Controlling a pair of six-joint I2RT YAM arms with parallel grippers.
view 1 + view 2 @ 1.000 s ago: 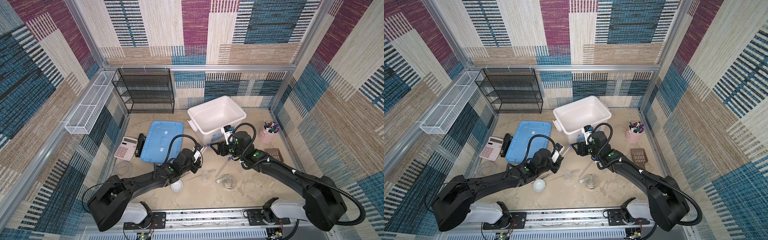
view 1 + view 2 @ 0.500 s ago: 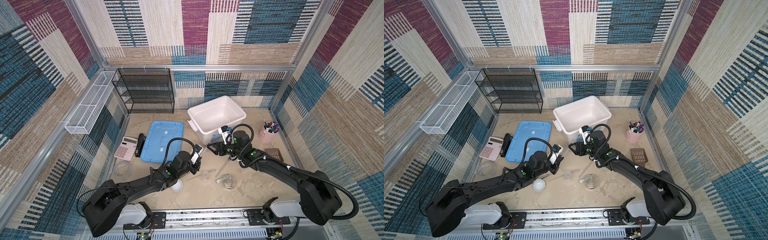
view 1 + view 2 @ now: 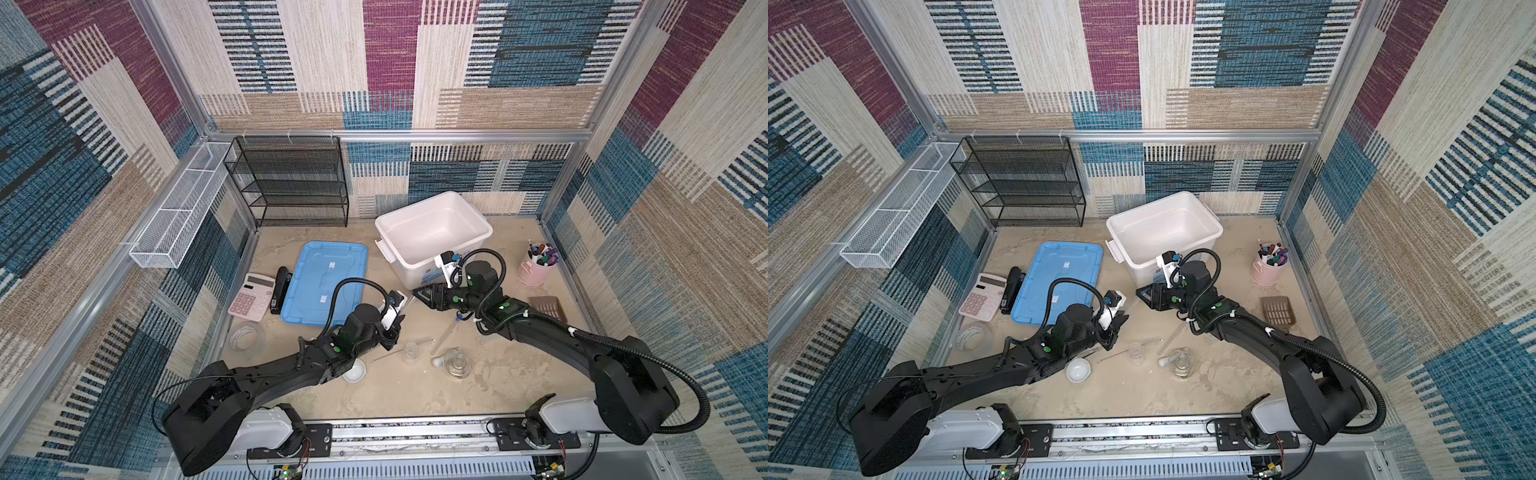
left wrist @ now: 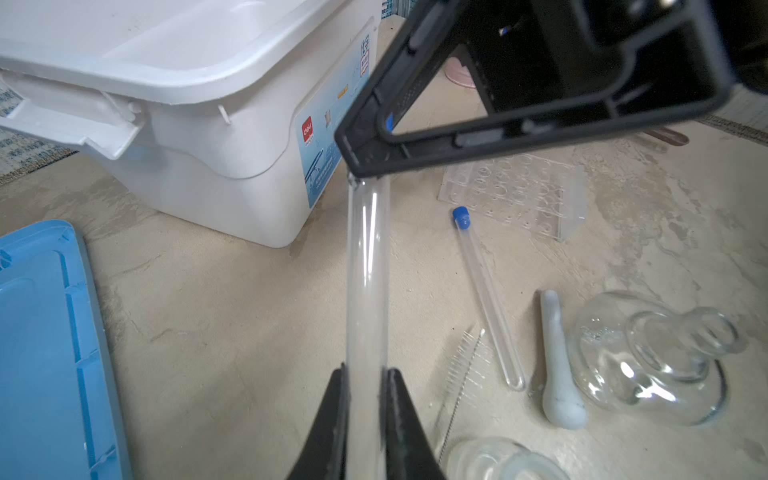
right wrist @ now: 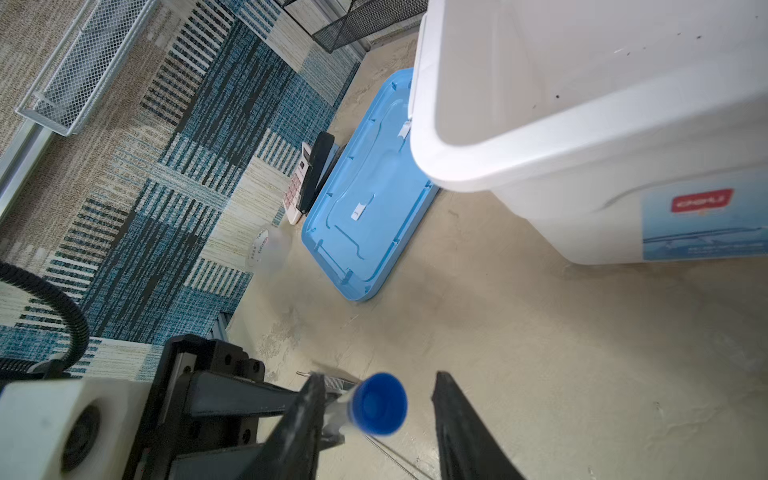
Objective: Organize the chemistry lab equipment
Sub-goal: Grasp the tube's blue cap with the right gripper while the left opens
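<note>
Left gripper (image 4: 365, 376) clamps a tube (image 4: 368, 270); right gripper (image 5: 377, 376) has closed in, jaws open but narrowing round its cap (image 5: 380, 405). A handover looks imminent.

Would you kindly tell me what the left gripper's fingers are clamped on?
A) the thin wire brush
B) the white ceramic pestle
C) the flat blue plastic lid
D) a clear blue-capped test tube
D: in the left wrist view the fingers of the left gripper press on both sides of the clear blue-capped test tube.
</note>
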